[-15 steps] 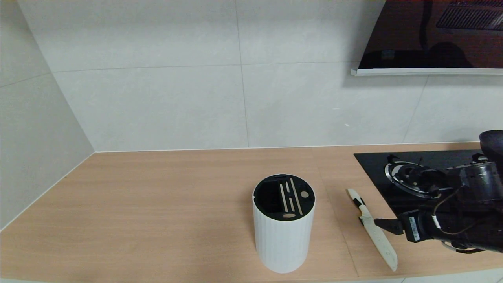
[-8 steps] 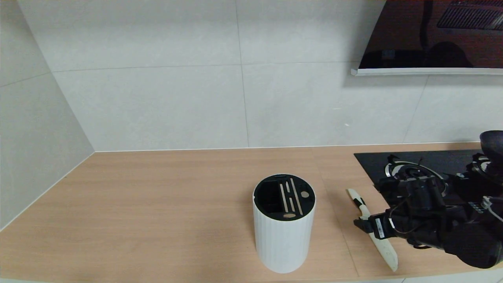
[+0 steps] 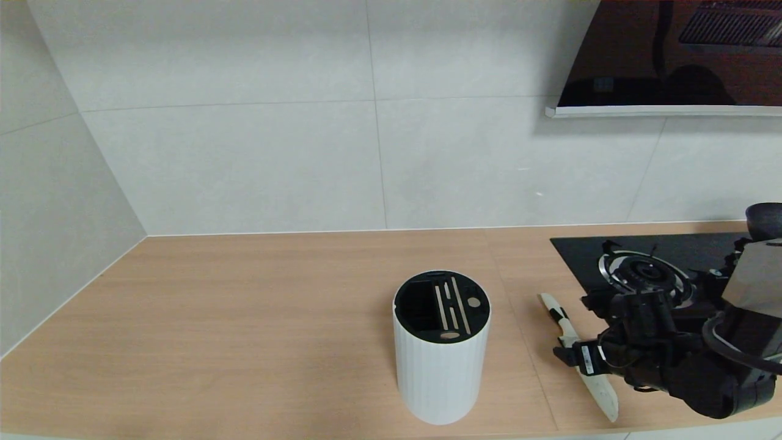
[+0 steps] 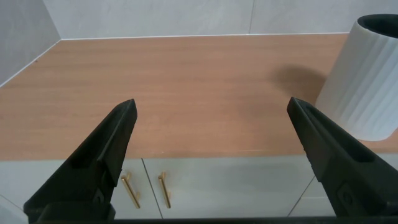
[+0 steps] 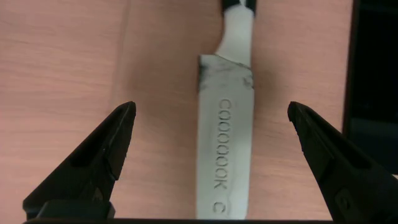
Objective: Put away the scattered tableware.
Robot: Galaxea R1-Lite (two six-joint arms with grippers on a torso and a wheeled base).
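Knife (image 3: pixel 566 330) lies flat on the wooden countertop (image 3: pixel 244 305), between the white ribbed holder (image 3: pixel 441 348) and the black stove (image 3: pixel 641 269), handle toward the wall, tip toward the counter's front edge.

Right gripper (image 3: pixel 586 357) sits over the blade's middle. From the head view, cannot judge the jaws. The right wrist view settles it: gripper (image 5: pixel 211 165) spread wide, one finger either side of the pale knife (image 5: pixel 227 143), neither touching it.

The head view looks down onto the holder's black top with its slots. The left wrist view gives the holder (image 4: pixel 367 81) as a ribbed side wall.

Left gripper (image 4: pixel 211 155) is spread wide with nothing between its fingers, facing the counter's front edge. Two gold cabinet handles (image 4: pixel 146 190) sit below that edge.
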